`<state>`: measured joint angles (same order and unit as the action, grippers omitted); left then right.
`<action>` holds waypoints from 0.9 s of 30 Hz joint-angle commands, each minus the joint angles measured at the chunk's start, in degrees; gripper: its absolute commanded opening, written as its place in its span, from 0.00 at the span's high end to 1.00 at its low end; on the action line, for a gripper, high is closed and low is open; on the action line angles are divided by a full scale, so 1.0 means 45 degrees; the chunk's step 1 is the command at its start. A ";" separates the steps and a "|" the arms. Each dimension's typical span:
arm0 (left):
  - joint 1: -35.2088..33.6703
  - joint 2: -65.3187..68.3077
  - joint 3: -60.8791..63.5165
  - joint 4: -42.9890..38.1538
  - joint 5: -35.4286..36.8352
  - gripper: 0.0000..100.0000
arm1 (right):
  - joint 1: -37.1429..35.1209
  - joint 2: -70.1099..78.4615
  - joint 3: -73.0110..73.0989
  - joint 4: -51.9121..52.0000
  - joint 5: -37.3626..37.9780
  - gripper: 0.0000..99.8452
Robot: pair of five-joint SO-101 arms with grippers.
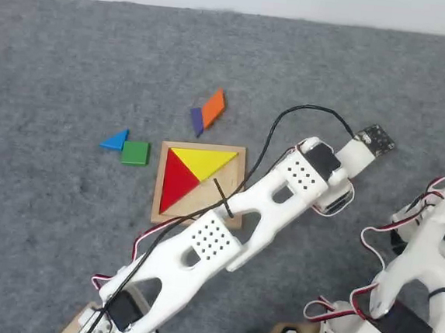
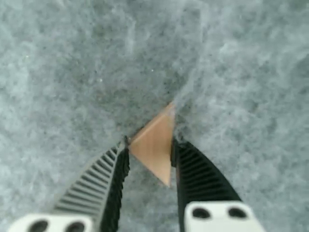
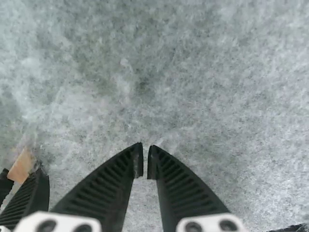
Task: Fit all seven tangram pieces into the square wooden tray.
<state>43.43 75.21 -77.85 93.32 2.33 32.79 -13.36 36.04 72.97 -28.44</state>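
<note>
The left end effector (image 2: 149,144) is clenched on a small pale tan wooden triangle (image 2: 155,137) at the grey felt bench (image 2: 72,63), well apart from the square wooden tray (image 1: 159,183), so the step in hand looks like fetching this piece. The right end effector (image 3: 145,147) is closed on nothing. Next, the triangle likely needs carrying back and turning to match the bare corner beside the red triangle (image 1: 176,182) and yellow triangle (image 1: 203,162).

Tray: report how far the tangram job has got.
Done: the yellow triangle and red triangle lie in the tray.
In hand: the left gripper is shut on a tan triangle resting on the felt, off to the tray's side.
Left: the blue triangle, green square, purple piece and orange piece lie outside the tray. Five of seven remain to fit.
</note>
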 commanded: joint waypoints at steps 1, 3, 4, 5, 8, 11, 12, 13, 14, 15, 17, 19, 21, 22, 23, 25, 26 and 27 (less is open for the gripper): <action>0.0059 -0.0918 -0.0049 0.0449 -0.0156 0.90 | 0.0322 -0.0752 -0.0117 -0.0049 0.0156 0.97; 0.0059 -0.0918 -0.0049 0.0821 -0.0215 0.91 | 0.0596 -0.0752 -0.0156 -0.0049 0.0176 0.97; 0.0078 -0.0918 -0.0049 0.0918 -0.0371 0.93 | 0.0752 -0.0752 -0.0176 -0.0049 0.0176 0.97; 0.0098 -0.0918 -0.0049 0.1016 -0.0664 0.94 | 0.0869 -0.0752 -0.0195 -0.0049 0.0176 0.97; 0.0117 -0.0918 -0.0049 0.1211 -0.1133 0.95 | 0.1065 -0.0752 -0.0410 0.0283 0.0176 0.97; 0.0137 -0.0918 -0.0049 0.1309 -0.1153 0.95 | 0.1065 -0.0752 -0.0606 0.0557 0.0195 0.97; 0.0137 -0.0918 -0.0049 0.1407 -0.1153 0.95 | 0.1065 -0.0752 -0.0606 0.0557 0.0195 0.97; 0.0137 -0.0918 -0.0088 0.1524 -0.1172 0.95 | 0.1065 -0.0752 -0.0606 0.0557 0.0195 0.97; 0.0137 -0.0918 -0.0088 0.1602 -0.1172 0.95 | 0.1143 -0.0752 -0.0625 0.0557 0.0195 0.97; 0.0137 -0.0918 -0.0068 0.1602 -0.1172 0.95 | 0.1260 -0.0752 -0.0645 0.0557 0.0176 0.97; 0.0059 -0.0918 -0.0049 0.1621 -0.1172 0.95 | 0.1514 -0.0752 -0.0664 0.0537 0.0176 0.97; 0.0059 -0.0918 -0.0029 0.1621 -0.1172 0.95 | 0.1592 -0.0752 -0.0664 0.0537 0.0176 0.97; 0.0078 -0.0918 -0.0029 0.1621 -0.1192 0.95 | 0.1592 -0.0752 -0.0664 0.0557 0.0195 0.97; 0.0078 -0.0918 -0.0029 0.1602 -0.1192 0.95 | 0.1592 -0.0752 -0.0664 0.0557 0.0195 0.97; 0.0078 -0.0918 -0.0029 0.1582 -0.1192 0.95 | 0.1592 -0.0752 -0.0664 0.0557 0.0195 0.97; 0.0039 -0.0918 -0.0068 0.1543 -0.1153 0.92 | 0.1592 -0.0752 -0.0664 0.0557 0.0195 0.97; -0.0039 -0.0918 -0.0088 0.1543 -0.1114 0.89 | 0.1592 -0.0752 -0.0664 0.0557 0.0195 0.97; -0.0117 -0.0918 -0.0107 0.1465 -0.1094 0.86 | 0.1592 -0.0752 -0.0664 0.0557 0.0195 0.97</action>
<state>43.69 73.19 -77.93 98.33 -2.59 39.12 -13.36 36.04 74.73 -28.26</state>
